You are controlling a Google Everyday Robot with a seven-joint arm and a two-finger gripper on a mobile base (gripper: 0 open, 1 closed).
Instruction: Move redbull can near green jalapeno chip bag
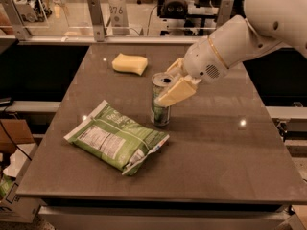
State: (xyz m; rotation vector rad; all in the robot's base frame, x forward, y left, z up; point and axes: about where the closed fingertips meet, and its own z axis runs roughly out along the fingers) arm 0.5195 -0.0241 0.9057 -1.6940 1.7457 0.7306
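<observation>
Camera view, one can [159, 113] in gripper [164, 86]

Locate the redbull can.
In the camera view, the redbull can is upright at the centre of the table, its top between the fingers of the opening gripper, just right of the green jalapeno chip bag and in front of the yellow block.

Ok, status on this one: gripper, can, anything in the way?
Gripper opening around can near its top. Can upright, close by green chip bag. Yellow sponge farther back, not in the path.

Pincer [169, 84] around redbull can [160, 112], just behind-right of green jalapeno chip bag [115, 136].
</observation>
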